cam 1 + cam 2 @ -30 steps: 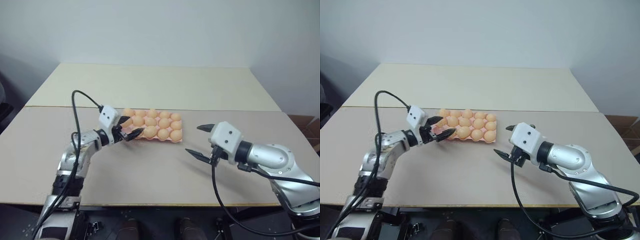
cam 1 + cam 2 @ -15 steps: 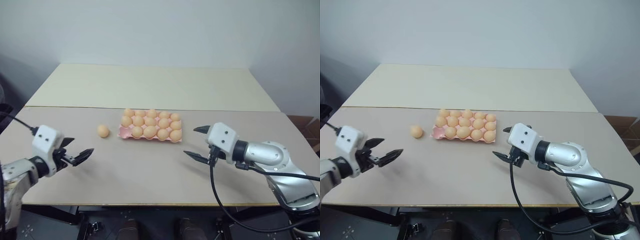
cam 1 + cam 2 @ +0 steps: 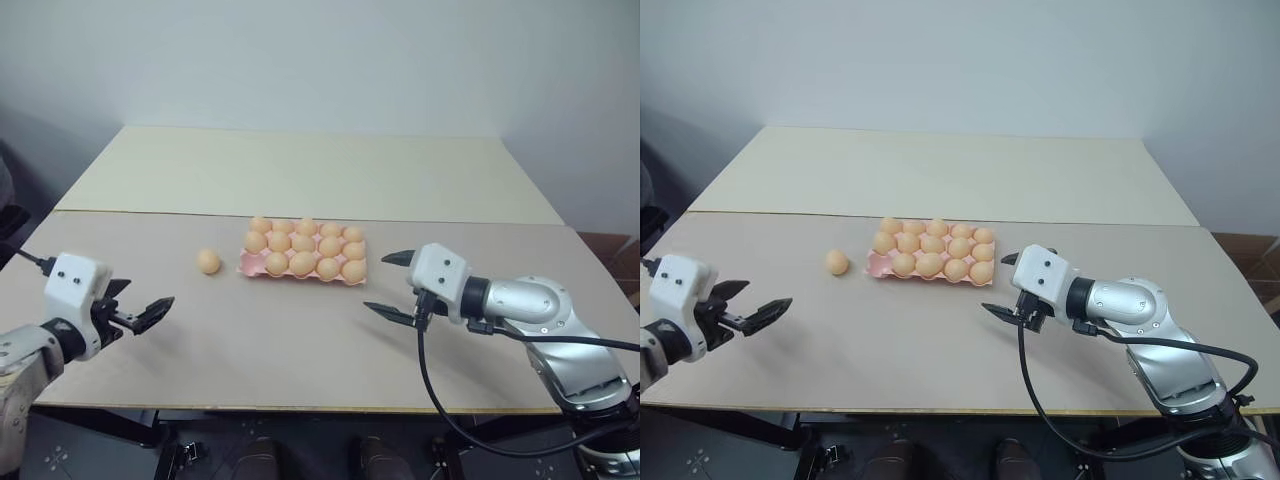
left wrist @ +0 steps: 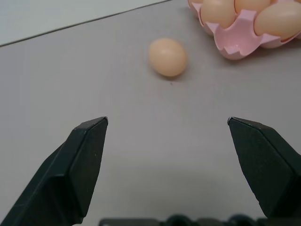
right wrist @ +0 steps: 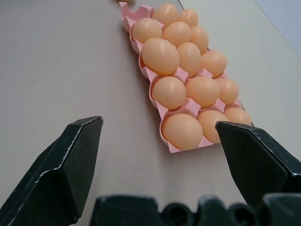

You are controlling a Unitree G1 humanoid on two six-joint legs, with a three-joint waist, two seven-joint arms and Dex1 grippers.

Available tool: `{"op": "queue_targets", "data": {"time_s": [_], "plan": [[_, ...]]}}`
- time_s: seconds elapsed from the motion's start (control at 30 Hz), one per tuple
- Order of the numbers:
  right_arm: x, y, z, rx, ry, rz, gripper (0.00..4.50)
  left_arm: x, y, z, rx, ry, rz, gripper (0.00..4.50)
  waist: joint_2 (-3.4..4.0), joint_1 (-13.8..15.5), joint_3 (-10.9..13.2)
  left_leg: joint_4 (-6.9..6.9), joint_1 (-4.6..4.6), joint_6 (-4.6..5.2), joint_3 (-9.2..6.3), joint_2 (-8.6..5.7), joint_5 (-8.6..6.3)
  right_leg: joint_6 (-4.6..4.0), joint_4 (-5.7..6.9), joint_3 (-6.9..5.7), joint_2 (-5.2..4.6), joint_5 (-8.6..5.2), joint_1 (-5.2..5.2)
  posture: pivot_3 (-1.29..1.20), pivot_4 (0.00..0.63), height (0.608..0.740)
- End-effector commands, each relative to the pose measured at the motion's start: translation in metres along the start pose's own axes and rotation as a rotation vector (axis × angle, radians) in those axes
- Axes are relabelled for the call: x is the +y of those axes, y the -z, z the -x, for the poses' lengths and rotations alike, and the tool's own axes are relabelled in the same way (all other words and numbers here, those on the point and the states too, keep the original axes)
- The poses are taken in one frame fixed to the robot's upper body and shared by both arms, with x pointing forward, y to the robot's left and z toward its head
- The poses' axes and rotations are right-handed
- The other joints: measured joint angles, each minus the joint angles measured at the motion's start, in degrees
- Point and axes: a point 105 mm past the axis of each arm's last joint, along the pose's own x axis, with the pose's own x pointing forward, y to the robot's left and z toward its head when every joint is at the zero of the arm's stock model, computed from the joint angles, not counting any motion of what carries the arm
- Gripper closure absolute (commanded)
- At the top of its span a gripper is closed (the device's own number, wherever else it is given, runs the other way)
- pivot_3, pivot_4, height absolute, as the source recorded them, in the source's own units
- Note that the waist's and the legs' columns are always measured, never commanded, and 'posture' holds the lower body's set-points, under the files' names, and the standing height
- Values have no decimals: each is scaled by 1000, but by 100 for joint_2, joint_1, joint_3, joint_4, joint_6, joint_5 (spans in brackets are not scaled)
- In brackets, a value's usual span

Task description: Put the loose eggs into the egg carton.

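One small pale orange egg (image 3: 208, 262) lies loose beside the nearly full pink moulded carton (image 3: 248, 266) on the tabletop, both tools, left (image 3: 140, 313) and right (image 3: 392, 284), spread wide and empty, likely poised for it.

We see a plain lab or test room, bare pale wall (image 3: 320, 50), two flat counters (image 3: 300, 170) pushed together, a cardboard box (image 3: 610, 250) at the far right, nothing homely around us.
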Motion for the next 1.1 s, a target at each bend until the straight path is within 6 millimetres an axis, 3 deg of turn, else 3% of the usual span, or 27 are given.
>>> {"op": "queue_targets", "data": {"time_s": [0.03,0.17,0.4,0.73,0.93,1.03,1.1], "plan": [[-3,-13,3,-33,11,40,0,0,-19,-24,-67,1,-15,53,0,23,0,0,0,0,-1,-1,0,0,0,0,0,0,1,0,150,740],[-3,-14,3,-28,12,42,0,-3,-29,-58,-80,26,-12,53,-3,15,-2,0,-2,1,0,-4,1,4,-2,0,2,3,3,0,150,740],[-4,-13,10,-4,45,37,0,-5,-24,-100,-70,3,27,53,-4,-16,-2,-2,-5,2,0,-2,0,36,-4,3,7,22,1,0,150,740],[-3,-16,18,-4,77,-9,0,-11,-10,-133,-50,-14,58,53,-7,-15,-3,-2,-3,2,-2,1,0,36,-1,2,11,23,3,0,150,740],[-2,-14,19,6,83,-10,0,-4,-8,-144,-45,-47,108,53,-7,-15,-3,-2,-3,2,-2,1,0,37,-2,2,11,23,3,0,150,740],[-2,-14,19,4,86,-10,0,-3,-9,-145,-47,-35,109,674,-7,-19,-3,-2,-3,2,-2,0,0,37,-1,2,11,24,3,0,150,740],[-2,-14,18,4,87,-11,0,-3,-3,-146,-22,-25,105,1316,-7,-18,-3,-2,-3,2,-1,1,0,37,-1,2,11,24,3,0,150,740]]}}
